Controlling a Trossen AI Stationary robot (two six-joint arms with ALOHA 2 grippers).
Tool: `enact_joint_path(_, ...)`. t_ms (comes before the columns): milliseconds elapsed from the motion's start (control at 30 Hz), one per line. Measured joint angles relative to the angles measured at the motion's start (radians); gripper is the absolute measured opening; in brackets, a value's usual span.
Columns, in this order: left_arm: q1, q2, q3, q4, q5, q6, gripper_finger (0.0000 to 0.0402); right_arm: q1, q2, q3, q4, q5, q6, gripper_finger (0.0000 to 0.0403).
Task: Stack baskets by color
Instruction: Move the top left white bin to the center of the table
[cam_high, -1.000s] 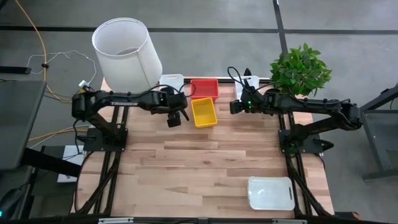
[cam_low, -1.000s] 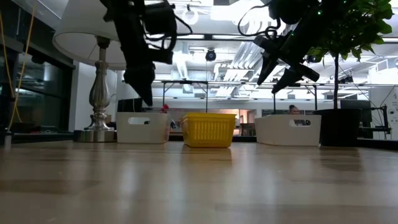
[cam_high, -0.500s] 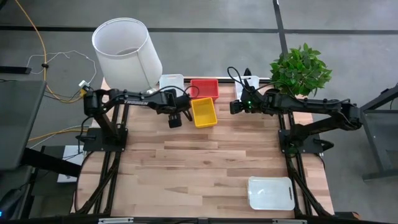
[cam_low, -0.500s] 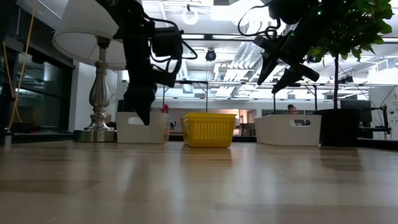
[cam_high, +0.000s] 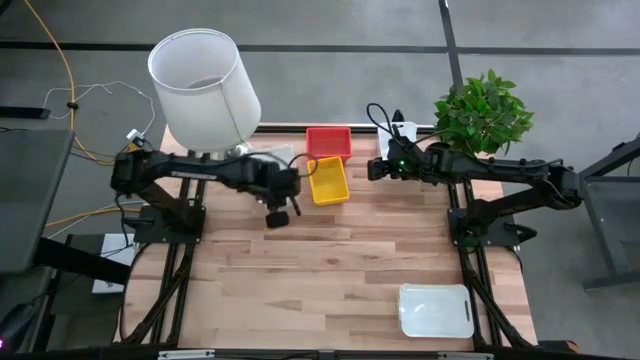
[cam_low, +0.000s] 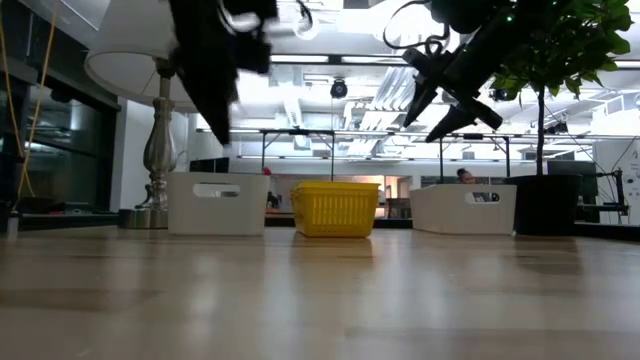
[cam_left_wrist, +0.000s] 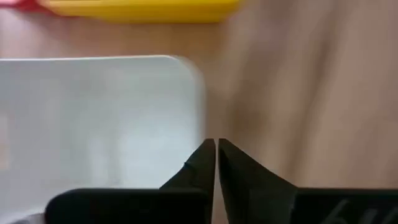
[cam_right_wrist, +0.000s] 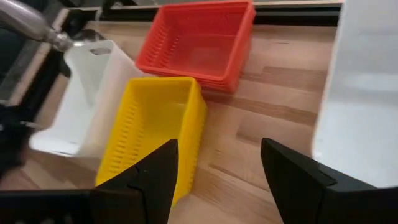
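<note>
The left pincer (cam_high: 279, 212) is closed on nothing, just beside a white basket (cam_low: 217, 203) near the table's far edge. Yellow basket (cam_high: 328, 180) and red basket (cam_high: 329, 142) are found alongside. The right pincer (cam_high: 373, 171) is held wide, empty.

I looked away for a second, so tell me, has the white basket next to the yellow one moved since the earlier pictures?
Yes. In the low view the white basket now sits nearer the camera than the yellow basket, shifted toward the lamp base, with the left end effector shut on its wall.
</note>
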Motion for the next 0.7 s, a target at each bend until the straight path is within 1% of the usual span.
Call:
enact_joint_path(200,-0.197,-0.122,-0.007,-0.055,0.111,-0.161,0.0001,0.0,0.0,0.001,0.038,-0.031,0.0,0.0216)
enact_joint_path(333,-0.35,-0.162,-0.01,-0.099,0.109,-0.246,0.0001,0.002,0.0,0.001,0.091,-0.092,-0.001,0.0216)
enact_joint_path(400,-0.42,-0.168,-0.01,-0.093,0.049,-0.281,0.0001,0.008,0.0,0.001,0.13,-0.116,-0.012,0.0216)
enact_joint_path(433,-0.446,-0.175,-0.012,-0.104,0.0,-0.289,0.0001,0.011,0.0,0.001,0.161,-0.123,-0.021,0.0216)
enact_joint_path(533,-0.486,-0.172,-0.008,-0.085,-0.205,-0.339,0.0007,0.02,0.0,0.002,0.224,-0.128,-0.048,0.0216)
enact_joint_path(567,-0.486,-0.169,-0.011,-0.096,-0.251,-0.35,0.0011,0.021,0.0,0.002,0.241,-0.132,-0.054,0.0216)
enact_joint_path(633,-0.461,-0.159,-0.009,-0.091,-0.288,-0.343,0.0022,0.021,0.0,0.002,0.257,-0.135,-0.06,0.0216)
enact_joint_path(700,-0.418,-0.151,-0.01,-0.096,-0.276,-0.313,0.0038,0.02,0.0,0.002,0.255,-0.134,-0.06,0.0216)
